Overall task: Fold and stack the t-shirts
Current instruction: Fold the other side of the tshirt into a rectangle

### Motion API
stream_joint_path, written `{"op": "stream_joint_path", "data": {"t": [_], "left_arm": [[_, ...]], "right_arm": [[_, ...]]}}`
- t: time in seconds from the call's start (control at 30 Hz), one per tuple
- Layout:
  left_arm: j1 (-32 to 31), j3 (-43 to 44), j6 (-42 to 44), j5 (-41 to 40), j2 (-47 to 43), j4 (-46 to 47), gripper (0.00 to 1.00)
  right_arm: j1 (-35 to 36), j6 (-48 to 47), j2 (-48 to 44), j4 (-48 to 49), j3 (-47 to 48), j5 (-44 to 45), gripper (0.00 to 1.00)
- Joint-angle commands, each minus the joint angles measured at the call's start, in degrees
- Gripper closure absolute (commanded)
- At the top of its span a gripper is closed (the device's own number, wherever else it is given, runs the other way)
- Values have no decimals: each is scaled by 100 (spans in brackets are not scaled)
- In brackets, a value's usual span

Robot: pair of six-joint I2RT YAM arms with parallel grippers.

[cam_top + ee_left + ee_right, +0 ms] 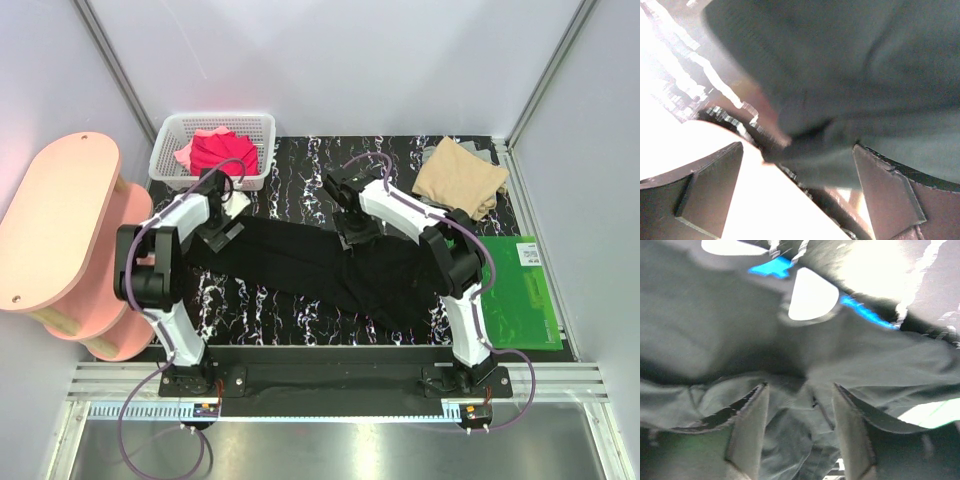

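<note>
The large black t-shirt [320, 265] lies spread across the middle of the table; its blue-and-white print [772, 266] shows in the right wrist view. My left gripper [222, 228] is at the shirt's far left end, jaws apart, with a corner of the black shirt [865, 60] lying between them against the right finger [890, 195]. My right gripper [355, 232] presses into the shirt's far edge, jaws partly apart, with folds of the black shirt [715, 315] between and around them. The tan t-shirt [460, 178] lies folded at the far right. Red and pink t-shirts [222, 150] sit in the basket.
The white mesh basket [165, 165] stands at the far left corner. The green board [525, 290] lies at the right edge. A pink three-tier shelf [60, 225] stands left of the table. Walls close in the far side and both sides.
</note>
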Motion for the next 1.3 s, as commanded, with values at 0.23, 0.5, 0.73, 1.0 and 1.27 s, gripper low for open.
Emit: {"op": "stream_joint_path", "data": {"t": [0.23, 0.5, 0.73, 1.0, 1.27], "left_arm": [[-1465, -763, -628, 70, -2355, -388, 1], [-1353, -1185, -727, 564, -1636, -276, 1], [-702, -957, -577, 513, -880, -73, 1], [-614, -1124, -525, 337, -730, 191, 1], [-614, -1220, -445, 257, -1055, 120, 1]], "right_arm": [[-93, 381, -587, -79, 197, 1422, 30], [-93, 1223, -2606, 720, -2122, 80, 30], [-85, 2120, -4059, 1695, -4308, -1906, 30], [-85, 2807, -4307, 2865, -5569, -3147, 32], [-85, 2720, -3745, 3314, -5781, -2720, 34]]}}
